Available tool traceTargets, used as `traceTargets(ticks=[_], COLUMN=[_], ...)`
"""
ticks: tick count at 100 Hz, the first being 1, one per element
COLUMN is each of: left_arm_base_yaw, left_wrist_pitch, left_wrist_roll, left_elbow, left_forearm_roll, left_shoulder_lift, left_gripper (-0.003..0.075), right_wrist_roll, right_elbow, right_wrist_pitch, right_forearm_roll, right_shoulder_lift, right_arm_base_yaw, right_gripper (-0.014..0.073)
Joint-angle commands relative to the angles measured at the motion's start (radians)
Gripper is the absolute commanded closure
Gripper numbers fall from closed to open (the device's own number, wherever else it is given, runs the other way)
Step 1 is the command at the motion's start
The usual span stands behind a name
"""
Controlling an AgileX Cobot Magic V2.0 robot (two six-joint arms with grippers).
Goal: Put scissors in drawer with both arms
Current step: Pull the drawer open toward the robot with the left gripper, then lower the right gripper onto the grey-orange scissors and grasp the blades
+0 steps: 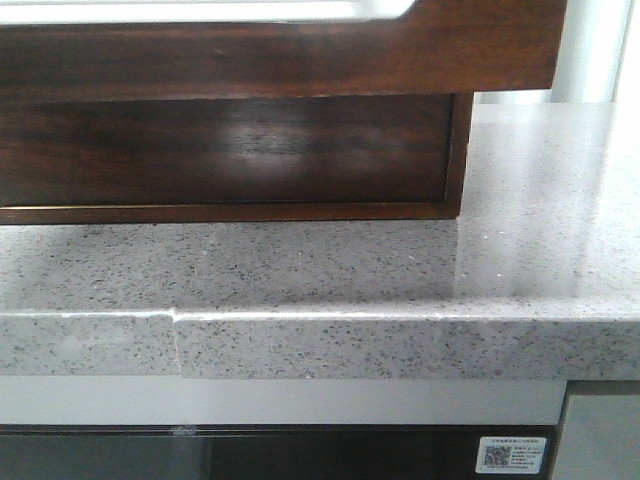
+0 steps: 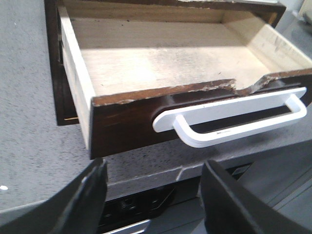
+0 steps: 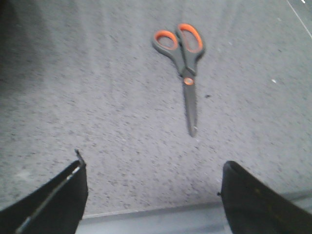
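The right gripper (image 3: 151,195) hangs spread wide and empty above the speckled table (image 3: 97,112), with the scissors (image 3: 183,63) lying flat and closed beyond its fingers, blades toward it; so thin a thing may skid or slip out of a pinch. The left gripper (image 2: 151,195), likewise spread and empty, faces the drawer (image 2: 161,63), pulled open, bare inside, its white handle (image 2: 229,119) near; a high drop could strike the chipped front edge.
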State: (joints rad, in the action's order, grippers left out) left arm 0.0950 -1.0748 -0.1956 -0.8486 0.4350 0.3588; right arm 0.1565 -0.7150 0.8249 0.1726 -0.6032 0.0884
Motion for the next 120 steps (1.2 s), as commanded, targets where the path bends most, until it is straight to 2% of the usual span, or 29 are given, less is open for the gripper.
traceTargets(ticks=[1, 22, 41, 48, 56, 64, 85, 107, 120], left_arm_base_yaw=[0.059, 0.147, 0.158, 0.158, 0.158, 0.158, 0.158, 0.158, 0.158], left_wrist_pitch=[0.078, 0.159, 0.236, 0.267, 0.291, 0.299, 0.300, 0.298, 0.298], left_wrist_roll=[0.003, -0.097, -0.105, -0.124, -0.128, -0.128, -0.128, -0.128, -0.128], left_elbow=[-0.043, -0.049, -0.049, -0.049, -0.049, -0.049, -0.049, -0.046, -0.046], left_forearm_roll=[-0.054, -0.076, -0.076, -0.078, -0.078, -0.078, -0.078, -0.078, -0.078], left_shoulder_lift=[0.058, 0.139, 0.168, 0.168, 0.168, 0.168, 0.168, 0.168, 0.168], left_gripper=[0.0334, 0.0334, 0.0334, 0.0334, 0.0334, 0.0334, 0.0334, 0.0334, 0.0334], right_wrist_roll=[0.031, 0.031, -0.011, -0.084, -0.201, -0.283, -0.377, -0.444, -0.456], right_elbow=[-0.080, -0.188, -0.278, -0.307, -0.344, -0.385, -0.503, -0.630, -0.705], right_wrist_pitch=[0.000, 0.092, 0.142, 0.150, 0.150, 0.148, 0.153, 0.180, 0.199], right_forearm_roll=[0.057, 0.057, 0.036, -0.024, -0.154, -0.237, -0.260, -0.260, -0.260], right_shoulder_lift=[-0.066, -0.207, -0.344, -0.410, -0.499, -0.585, -0.792, -0.967, -1.045], right_arm_base_yaw=[0.006, 0.037, 0.194, 0.271, 0.356, 0.395, 0.392, 0.335, 0.311], right_gripper=[0.0090, 0.0090, 0.0090, 0.0092, 0.0092, 0.0092, 0.0099, 0.0206, 0.0228])
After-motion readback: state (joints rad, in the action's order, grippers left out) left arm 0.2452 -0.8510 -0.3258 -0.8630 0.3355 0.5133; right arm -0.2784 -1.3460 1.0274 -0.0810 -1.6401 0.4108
